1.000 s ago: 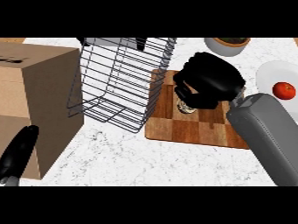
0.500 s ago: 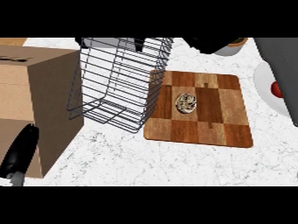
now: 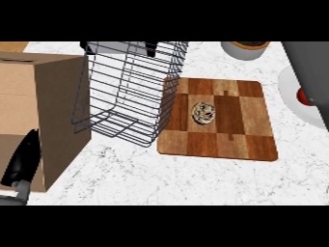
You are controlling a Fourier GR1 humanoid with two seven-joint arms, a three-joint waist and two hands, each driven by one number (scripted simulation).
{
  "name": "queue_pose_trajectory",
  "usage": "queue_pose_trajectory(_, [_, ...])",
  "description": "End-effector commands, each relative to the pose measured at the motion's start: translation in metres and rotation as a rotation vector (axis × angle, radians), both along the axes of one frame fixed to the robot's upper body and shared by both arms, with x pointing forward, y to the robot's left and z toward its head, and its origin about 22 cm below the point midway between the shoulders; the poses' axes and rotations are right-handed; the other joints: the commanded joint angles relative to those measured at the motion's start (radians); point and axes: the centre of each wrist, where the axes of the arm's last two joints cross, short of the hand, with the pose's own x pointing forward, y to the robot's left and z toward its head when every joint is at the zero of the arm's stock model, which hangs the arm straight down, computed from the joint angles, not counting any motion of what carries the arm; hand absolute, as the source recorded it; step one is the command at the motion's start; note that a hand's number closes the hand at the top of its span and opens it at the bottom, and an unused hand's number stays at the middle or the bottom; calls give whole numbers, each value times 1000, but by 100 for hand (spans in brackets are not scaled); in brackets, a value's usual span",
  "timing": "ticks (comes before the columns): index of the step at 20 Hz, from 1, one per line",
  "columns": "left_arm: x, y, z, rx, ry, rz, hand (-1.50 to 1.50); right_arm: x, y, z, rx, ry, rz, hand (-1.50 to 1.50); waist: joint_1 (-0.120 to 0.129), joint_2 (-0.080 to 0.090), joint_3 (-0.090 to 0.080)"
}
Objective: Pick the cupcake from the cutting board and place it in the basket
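The cupcake [image 3: 203,112] sits on the wooden cutting board [image 3: 224,140], a little left of the board's middle, with nothing touching it. Directly left of the board stands the black wire basket [image 3: 128,91], and nothing shows inside it. My left hand [image 3: 24,164] rests at the lower left, in front of the box, with its fingers straight and pointing up. Only my right forearm [image 3: 316,72] shows, running down the right edge. Its hand is out of the picture.
A large cardboard box [image 3: 24,106] fills the left side, right beside the basket. A bowl [image 3: 244,49] stands at the back, behind the board. A white plate [image 3: 295,99] with a red thing [image 3: 304,96] on it lies right of the board, partly behind my forearm.
My right hand, which hung over the board and hid the cupcake, has lifted away up and to the right, out of view. The cupcake lies uncovered on the board. The left hand stays put.
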Motion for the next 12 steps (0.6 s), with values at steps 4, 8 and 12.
queue_pose_trajectory(4, [-6,7,-37,9,106,54,0,4,42,-28,-108,80,71,150,-24,5,-10])
queue_pose_trajectory(8, [-5,21,-33,11,99,50,0,4,59,-42,-124,33,43,150,-16,7,-10])
queue_pose_trajectory(12, [2,14,-32,1,91,71,0,-4,86,-65,-174,38,42,-150,-40,-3,-9])
